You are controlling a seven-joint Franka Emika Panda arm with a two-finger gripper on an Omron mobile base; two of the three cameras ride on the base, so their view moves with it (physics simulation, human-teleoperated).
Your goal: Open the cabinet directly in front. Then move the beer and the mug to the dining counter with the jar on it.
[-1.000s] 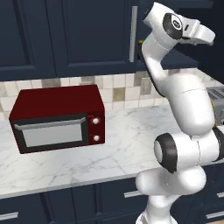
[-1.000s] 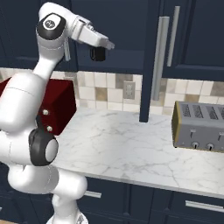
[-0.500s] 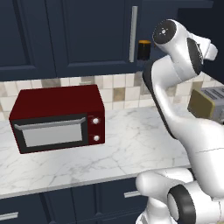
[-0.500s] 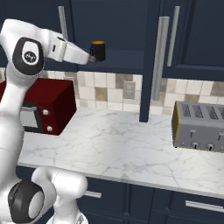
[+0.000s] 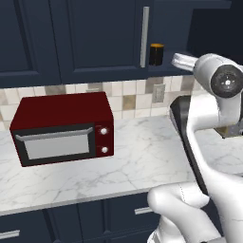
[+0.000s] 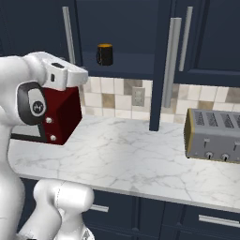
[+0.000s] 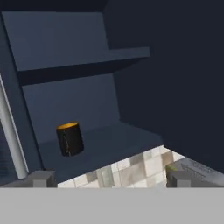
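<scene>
A short black cylindrical mug (image 7: 70,139) with an orange-yellow top sits on the matte navy cabinet's (image 7: 109,144) lower shelf; the pincer (image 7: 109,178), spread wide and empty, hangs below it.

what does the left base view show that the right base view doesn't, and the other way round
Left base view alone: the whole front of the red microwave, with its glass door and two knobs.

Right base view alone: a clear view of the silver toaster on the worktop, and the opened cabinet door seen edge-on with its long bar handle.

Both: the mug standing on the lower shelf of the open cabinet, the tiled backsplash, the marble worktop and the navy drawers beneath it.
</scene>
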